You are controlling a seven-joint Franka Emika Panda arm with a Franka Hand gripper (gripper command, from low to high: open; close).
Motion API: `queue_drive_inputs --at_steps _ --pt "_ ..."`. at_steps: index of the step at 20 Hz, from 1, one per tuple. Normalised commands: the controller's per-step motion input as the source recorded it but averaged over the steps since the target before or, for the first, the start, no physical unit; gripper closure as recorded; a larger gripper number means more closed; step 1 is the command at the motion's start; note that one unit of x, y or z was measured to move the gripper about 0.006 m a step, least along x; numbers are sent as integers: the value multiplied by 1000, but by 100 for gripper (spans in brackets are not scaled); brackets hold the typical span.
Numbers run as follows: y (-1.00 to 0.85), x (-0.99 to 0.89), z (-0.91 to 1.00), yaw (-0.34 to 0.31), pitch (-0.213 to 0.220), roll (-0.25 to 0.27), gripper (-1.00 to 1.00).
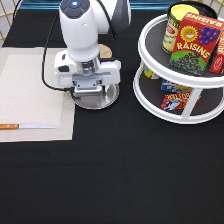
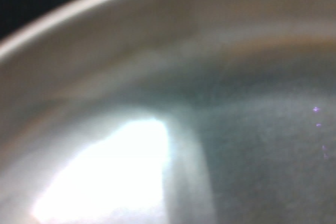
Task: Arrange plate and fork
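Black cloth covers the table. Low over the plate (image 1: 102,100), the gripper (image 1: 93,91) sits right on top of it, hiding its middle; whether the fingers are spread or closed cannot be told. Up close, the wrist view fills with the plate's (image 2: 225,125) shiny metal. A wooden-handled utensil (image 1: 27,126) lies on the beige placemat (image 1: 30,85), at the exterior view's left.

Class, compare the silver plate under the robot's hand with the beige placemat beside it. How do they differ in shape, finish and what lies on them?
The plate is round; the placemat is rectangular. The plate is shiny silver metal, while the placemat is matte beige. The gripper sits low over the plate and hides much of it, whereas the placemat lies open, with a wooden-handled utensil near its lower edge. Both lie flat on the black table, the plate just off the placemat's right edge.
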Motion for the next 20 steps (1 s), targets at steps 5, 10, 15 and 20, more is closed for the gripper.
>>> queue_drive_inputs --at_steps 5,10,15,20 --pt "-606 113 0 -57 120 -1 -100" --pt "-668 200 38 -14 114 21 -100" --pt "-782 307 10 -18 123 30 -100" --pt "-790 390 0 -29 124 11 -100"
